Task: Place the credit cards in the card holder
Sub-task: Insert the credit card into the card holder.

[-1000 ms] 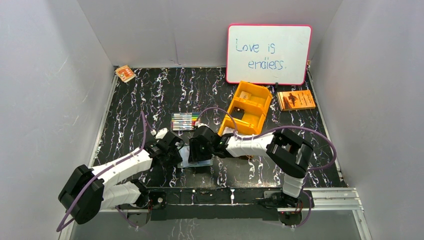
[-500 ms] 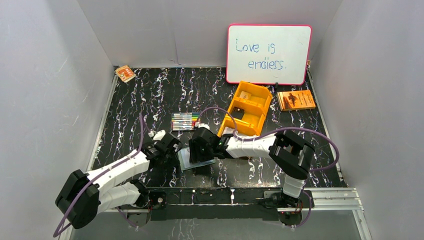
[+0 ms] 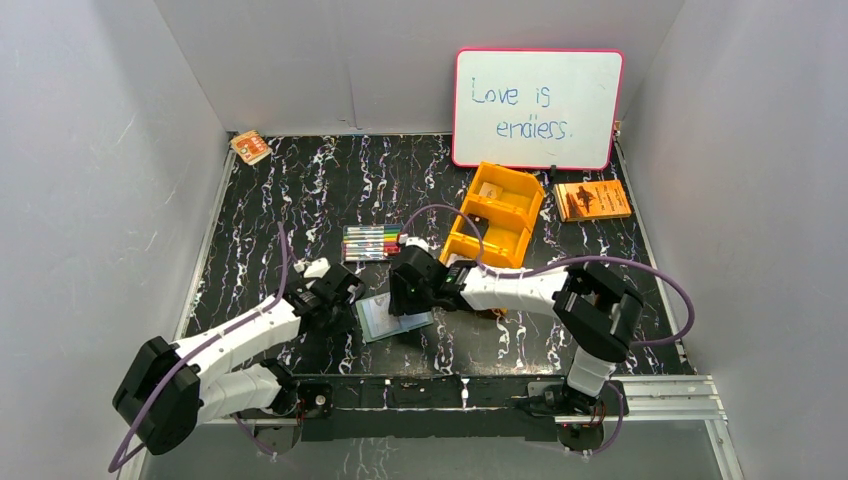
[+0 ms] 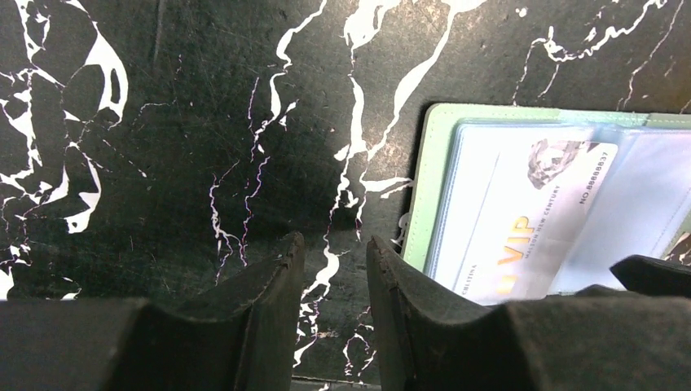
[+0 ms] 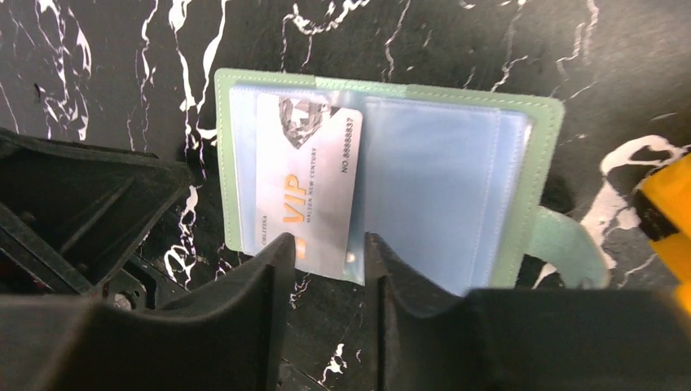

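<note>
Right jaws have shifted a little over the card holder toward the orange bin. A second ago both arms crowded over the holder; now it lies partly uncovered, open and flat on the counter. Left arm hardly shifted.

Right jaws: part-way apart, nothing between them, hanging over the holder's near edge where the card's bottom edge shows. Left jaws: narrow gap, empty, over bare counter just beside the holder's left border.

Credit card: pale, "VIP" in gold, on the left-hand page of the holder. It sits slightly skewed, its lower end about flush with the holder's near edge. It looks part-way into the clear sleeve, not fully seated; can't tell how deep. Right-hand page shows no card. Side tab sticks out on the bin side.

Handling, my guess:
- Card is light, stiff, slick plastic. It lies too flat to pinch from above, so take it by the lower end, or simply push that end in.
- Holder is soft and light and will likely slide or fold under a push. It wants the left jaws pinning its outer border.
- Sleeve film is thin and may snag a card corner.
</note>
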You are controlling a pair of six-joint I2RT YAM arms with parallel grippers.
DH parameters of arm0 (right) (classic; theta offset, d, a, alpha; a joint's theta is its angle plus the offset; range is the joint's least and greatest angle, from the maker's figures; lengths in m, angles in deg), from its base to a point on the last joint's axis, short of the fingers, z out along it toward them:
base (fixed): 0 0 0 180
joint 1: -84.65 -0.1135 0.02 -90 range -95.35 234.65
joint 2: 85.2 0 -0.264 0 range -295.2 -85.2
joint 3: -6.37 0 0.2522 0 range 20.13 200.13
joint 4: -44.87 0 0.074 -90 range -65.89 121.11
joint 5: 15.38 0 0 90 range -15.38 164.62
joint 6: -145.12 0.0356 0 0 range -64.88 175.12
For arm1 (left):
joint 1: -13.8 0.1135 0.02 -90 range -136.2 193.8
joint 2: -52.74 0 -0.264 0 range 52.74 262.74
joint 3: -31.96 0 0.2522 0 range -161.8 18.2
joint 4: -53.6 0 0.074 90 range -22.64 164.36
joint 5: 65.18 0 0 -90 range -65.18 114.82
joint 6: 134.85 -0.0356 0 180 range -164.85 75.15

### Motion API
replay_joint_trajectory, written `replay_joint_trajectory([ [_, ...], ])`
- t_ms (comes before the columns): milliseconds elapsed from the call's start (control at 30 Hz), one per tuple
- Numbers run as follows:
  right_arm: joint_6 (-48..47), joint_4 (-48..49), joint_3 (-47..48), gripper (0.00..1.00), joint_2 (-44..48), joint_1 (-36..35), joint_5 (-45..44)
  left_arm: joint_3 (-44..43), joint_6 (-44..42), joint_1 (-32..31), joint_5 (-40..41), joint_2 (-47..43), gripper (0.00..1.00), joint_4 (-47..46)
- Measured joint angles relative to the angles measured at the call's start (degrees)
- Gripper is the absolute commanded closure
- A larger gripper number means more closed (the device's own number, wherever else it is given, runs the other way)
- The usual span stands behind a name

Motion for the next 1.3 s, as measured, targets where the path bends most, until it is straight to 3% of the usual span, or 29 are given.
replay_joint_trajectory([
  [133,-0.1,-0.6,0.0,0.84,0.5,2.0,0.2,0.0,0.2,0.5,0.0,1.6,0.68,-1.0],
  [267,-0.4,-1.6,0.2,0.92,0.4,4.5,0.7,0.0,0.2,0.8,-0.2,3.3,0.68,-2.2],
  [1300,-3.0,0.0,3.4,0.97,-6.5,5.6,8.8,0.0,-2.2,1.2,-2.3,6.1,0.73,-9.0],
])
